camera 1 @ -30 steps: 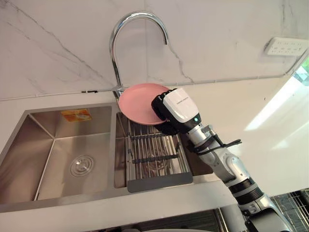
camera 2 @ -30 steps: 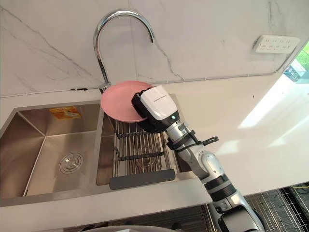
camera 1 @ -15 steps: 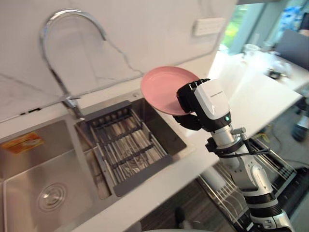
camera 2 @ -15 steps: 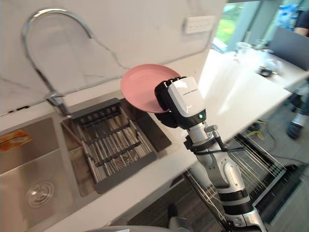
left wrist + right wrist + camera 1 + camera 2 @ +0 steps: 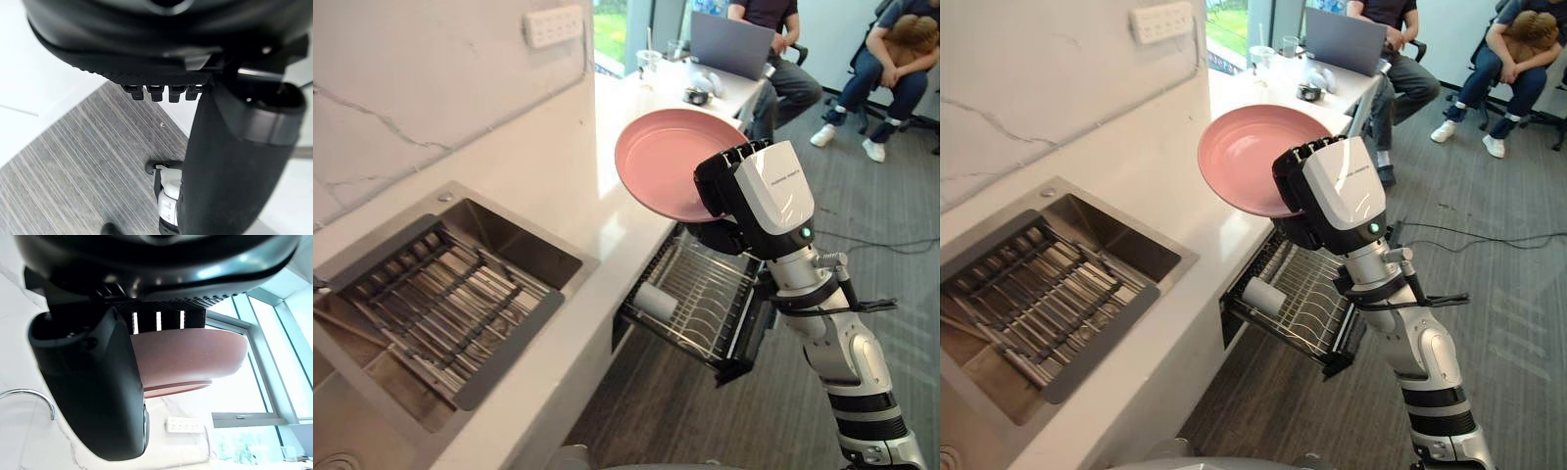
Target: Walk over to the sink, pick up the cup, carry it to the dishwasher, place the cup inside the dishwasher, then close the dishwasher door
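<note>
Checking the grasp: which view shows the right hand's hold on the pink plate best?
Right wrist view: the right hand pinches the pink plate between thumb and fingers. Both eye views show the plate's face, the hand covering one edge.

Right hand (image 5: 1304, 201), dark with white back cover, raised over edge of white stone countertop (image 5: 1160, 186). Fingers curled over rim of pink round plate (image 5: 1253, 157); plate tilted, hollow side up.

Below hand: wire dishwasher rack (image 5: 1307, 299) pulled out from under counter, white cylindrical item (image 5: 1263, 296) lying on its side in it.

Left: stainless steel sink (image 5: 1126, 240), slatted metal drain rack (image 5: 1033, 299) inside.

White wall socket (image 5: 1161, 22) above. Grey laptop (image 5: 1340, 41) and seated people (image 5: 1503, 49) far back.
</note>
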`<state>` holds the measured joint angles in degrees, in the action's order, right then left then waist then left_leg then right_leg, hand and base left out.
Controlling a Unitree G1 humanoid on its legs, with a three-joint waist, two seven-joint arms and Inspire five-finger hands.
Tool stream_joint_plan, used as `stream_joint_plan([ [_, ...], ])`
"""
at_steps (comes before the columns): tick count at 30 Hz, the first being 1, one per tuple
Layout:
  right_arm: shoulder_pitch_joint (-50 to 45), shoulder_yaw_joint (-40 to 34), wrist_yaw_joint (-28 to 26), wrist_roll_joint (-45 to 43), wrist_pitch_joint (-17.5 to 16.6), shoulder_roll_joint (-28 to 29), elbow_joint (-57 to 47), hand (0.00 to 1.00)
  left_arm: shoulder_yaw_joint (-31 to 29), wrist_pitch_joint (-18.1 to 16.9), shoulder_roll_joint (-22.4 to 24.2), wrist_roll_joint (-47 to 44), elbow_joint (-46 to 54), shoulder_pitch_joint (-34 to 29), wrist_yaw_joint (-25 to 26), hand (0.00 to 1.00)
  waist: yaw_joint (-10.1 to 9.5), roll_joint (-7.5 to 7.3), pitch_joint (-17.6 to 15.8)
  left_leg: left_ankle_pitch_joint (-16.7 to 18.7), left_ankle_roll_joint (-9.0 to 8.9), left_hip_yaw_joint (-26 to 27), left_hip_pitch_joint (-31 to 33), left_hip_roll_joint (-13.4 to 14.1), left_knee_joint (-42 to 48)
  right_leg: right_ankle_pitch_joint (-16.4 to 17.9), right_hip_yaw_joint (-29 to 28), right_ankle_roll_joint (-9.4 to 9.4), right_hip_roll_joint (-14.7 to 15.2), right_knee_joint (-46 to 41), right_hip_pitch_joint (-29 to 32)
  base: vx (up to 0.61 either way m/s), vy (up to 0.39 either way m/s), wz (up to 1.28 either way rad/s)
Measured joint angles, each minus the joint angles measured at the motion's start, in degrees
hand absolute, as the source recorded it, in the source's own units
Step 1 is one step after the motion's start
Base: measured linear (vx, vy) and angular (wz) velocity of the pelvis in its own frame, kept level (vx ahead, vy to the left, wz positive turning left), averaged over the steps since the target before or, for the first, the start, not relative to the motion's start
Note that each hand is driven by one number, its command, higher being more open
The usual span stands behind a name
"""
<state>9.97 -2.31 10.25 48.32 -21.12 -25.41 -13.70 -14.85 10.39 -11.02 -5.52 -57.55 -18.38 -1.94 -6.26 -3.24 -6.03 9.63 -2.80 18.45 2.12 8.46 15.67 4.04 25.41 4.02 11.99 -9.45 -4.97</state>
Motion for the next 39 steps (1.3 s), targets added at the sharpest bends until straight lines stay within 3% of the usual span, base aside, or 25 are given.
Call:
stream_joint_plan([
  [1, -1.73, -1.61, -1.28, -1.11, 1.02, 0.15, 0.25, 0.00, 0.20, -0.78, 0.89, 1.10, -0.43, 0.72, -0.90, 1.00, 0.01, -0.01, 0.07, -0.34, -0.52, 0.03, -0.29, 0.46, -0.04, -0.99, -0.20, 1.63, -1.31, 4.35, -2.21, -0.02, -0.129, -0.02],
  [3, -3.63, -3.12, -2.17, -1.72, 1.34, 0.95, 0.18, 0.00, 0.43, -1.53, 2.13, 2.64, -0.55, 1.19, -1.03, 1.00, 0.03, -0.08, 0.31, -0.97, -1.44, 0.50, -0.81, 0.91, -0.85, -1.67, -0.52, 2.65, -2.41, 7.27, -3.31, -0.04, -0.128, -0.14],
  [11, -11.91, -10.37, -4.83, -2.15, 1.44, 5.77, 2.37, 0.00, -0.55, -3.08, 4.93, 3.27, -2.13, -0.42, -1.51, 1.00, 0.93, 0.13, 0.81, -6.50, -2.40, 1.62, -3.91, -0.08, -9.08, -2.11, -1.41, 2.47, -3.19, 9.54, -3.53, -0.06, -0.065, -0.06],
  [15, -10.85, -10.54, -3.86, -2.11, 1.92, 5.98, 6.50, 0.00, -1.10, -3.38, 4.69, 3.13, -3.09, 1.15, -2.22, 1.00, 0.93, 0.43, 0.35, -9.12, -2.01, 1.12, -0.01, -0.90, -12.40, -3.07, -1.22, 2.18, -2.89, 9.18, 1.41, -0.13, 0.024, 0.07],
  [20, 3.16, -8.38, 0.85, -1.88, 8.52, 5.15, 17.86, 0.00, -0.14, -3.26, 4.26, -0.38, -3.36, 7.34, -3.07, 1.00, 1.57, 1.67, -7.89, -15.25, -0.36, -0.40, 7.19, -1.35, -15.82, -4.33, -0.34, 0.72, -2.58, 5.63, 11.14, -0.15, 0.040, 0.13],
  [25, 15.28, -4.86, 3.51, -2.17, 13.48, 1.04, 27.88, 0.00, 2.00, -3.21, 4.44, -6.53, -3.33, 11.02, -3.33, 1.00, 0.78, 3.61, -13.72, -17.20, 0.75, -0.78, 12.49, -2.04, -15.90, -5.95, -0.17, 0.12, -2.38, 5.36, 16.45, -0.07, 0.047, 0.05],
  [33, 29.70, 0.82, 6.57, -7.59, 18.10, -4.85, 38.73, 0.00, 5.32, -3.17, 3.92, -10.78, -2.95, 14.78, -3.31, 1.00, 0.47, 6.26, -18.67, -18.18, 2.16, -0.92, 18.18, -3.48, -15.59, -7.80, -0.40, 0.21, -1.08, 5.19, 22.10, -0.02, 0.054, 0.02],
  [39, 36.91, 3.46, 6.66, -15.08, 20.63, -6.39, 48.29, 0.00, 8.37, -2.95, 3.76, -11.58, -2.84, 16.92, -3.27, 1.00, -0.71, 8.05, -19.79, -18.72, 2.93, -1.17, 20.98, -3.99, -15.20, -8.20, -0.46, 0.26, -0.39, 4.29, 25.11, -0.02, 0.039, 0.02],
])
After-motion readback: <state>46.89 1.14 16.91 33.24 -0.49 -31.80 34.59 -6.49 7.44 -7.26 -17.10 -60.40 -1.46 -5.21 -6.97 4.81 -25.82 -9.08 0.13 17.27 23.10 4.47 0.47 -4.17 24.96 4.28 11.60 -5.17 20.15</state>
